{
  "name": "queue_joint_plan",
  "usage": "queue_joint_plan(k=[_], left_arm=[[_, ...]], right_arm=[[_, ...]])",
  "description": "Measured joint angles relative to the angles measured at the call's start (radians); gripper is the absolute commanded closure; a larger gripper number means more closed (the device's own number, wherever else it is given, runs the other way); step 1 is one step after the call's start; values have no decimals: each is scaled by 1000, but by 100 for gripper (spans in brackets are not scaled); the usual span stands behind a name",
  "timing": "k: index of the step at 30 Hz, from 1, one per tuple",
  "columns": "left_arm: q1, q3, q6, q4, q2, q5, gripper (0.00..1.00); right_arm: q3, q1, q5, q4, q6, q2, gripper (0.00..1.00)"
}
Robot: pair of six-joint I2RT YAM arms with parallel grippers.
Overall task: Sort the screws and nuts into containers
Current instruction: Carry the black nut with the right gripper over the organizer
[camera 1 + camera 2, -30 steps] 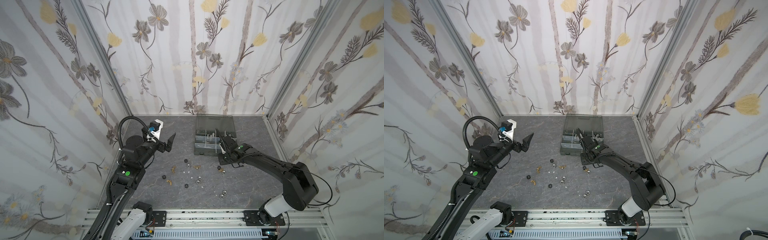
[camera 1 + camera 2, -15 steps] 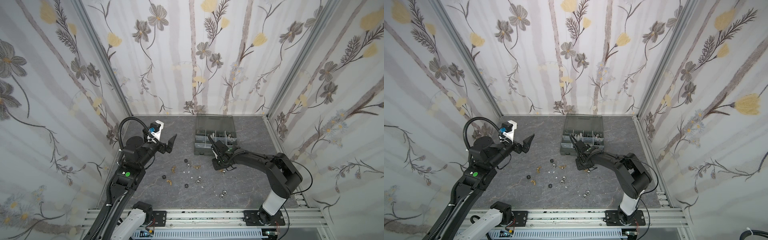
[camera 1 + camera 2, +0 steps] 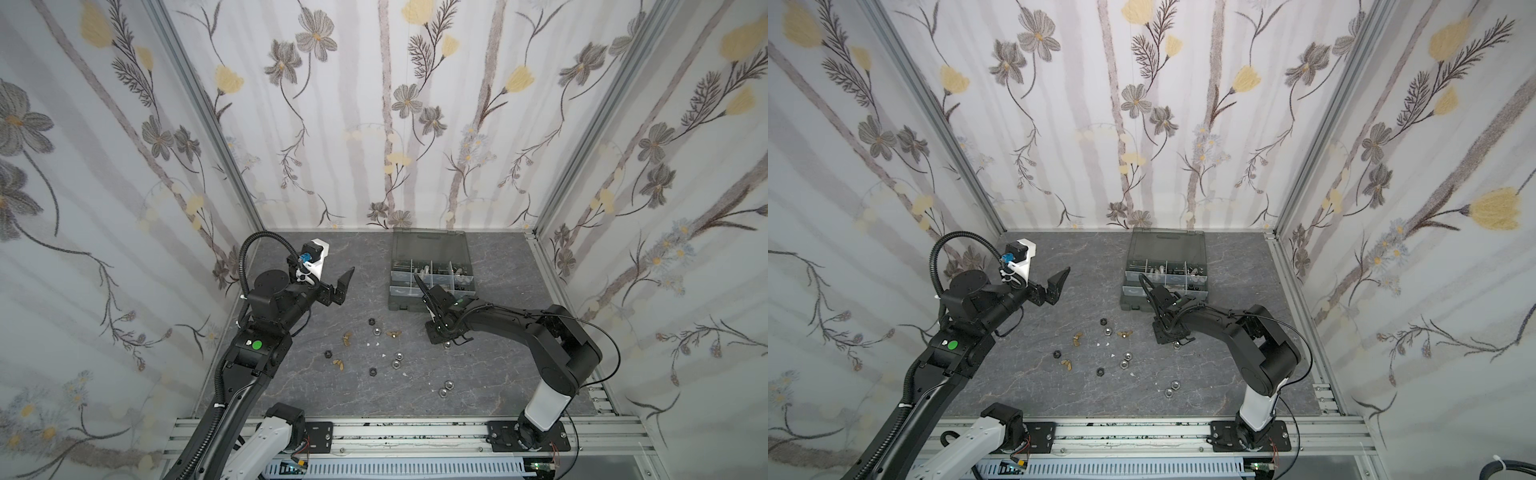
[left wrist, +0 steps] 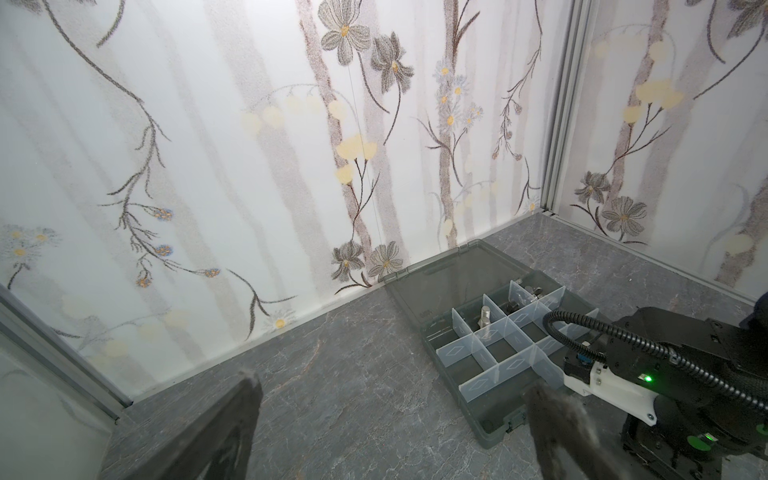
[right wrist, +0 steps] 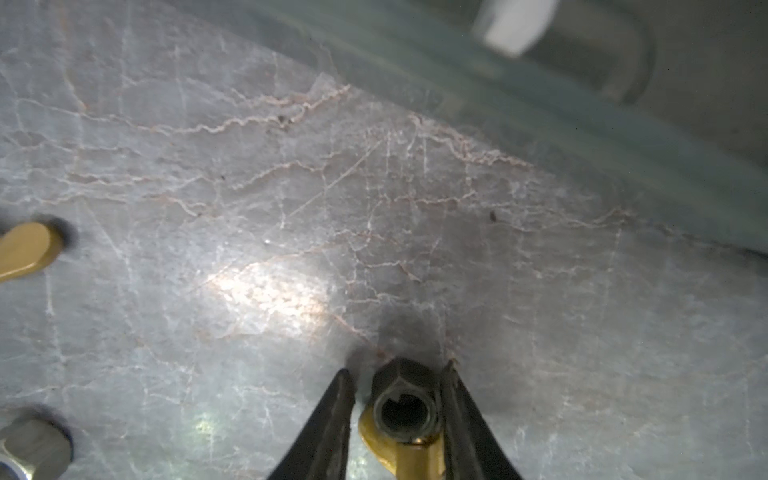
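Observation:
My right gripper (image 3: pixel 435 337) (image 3: pixel 1166 337) (image 5: pixel 397 368) is down on the table just in front of the containers, a dark grey organiser case (image 3: pixel 405 302) (image 3: pixel 1133 300) (image 4: pixel 490 436). Between its fingers lies a dark hex nut (image 5: pixel 405 409) against a brass wing nut (image 5: pixel 415 461). One finger touches the nut and a thin gap shows at the other. Silver screws (image 4: pixel 485 318) stand in the far compartments. Loose nuts (image 3: pixel 376 331) (image 3: pixel 1107 331) lie scattered mid-table. My left gripper (image 3: pixel 343 286) (image 3: pixel 1059 283) (image 4: pixel 392 386) hovers wide open and empty to the case's left.
The case's smoky lid (image 3: pixel 430 245) lies open flat against the back wall. Brass wing nuts (image 3: pixel 347 338), black nuts (image 3: pixel 372 321) and silver nuts (image 3: pixel 448 384) dot the marbled floor. Near my right gripper lie another brass ear (image 5: pixel 27 249) and a silver nut (image 5: pixel 33 451).
My right gripper has come away from the case, dropped to the table in front of it, and narrowed its jaws around the dark nut. The left arm has stayed still.

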Motion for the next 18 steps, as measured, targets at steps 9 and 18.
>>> queue_joint_plan(k=[9, 18], left_arm=[[0, 14, -2, 0, 7, 0, 0], [0, 17, -3, 0, 11, 0, 0]], right_arm=[[18, -1, 5, 14, -15, 19, 76], [19, -13, -4, -14, -26, -2, 83]])
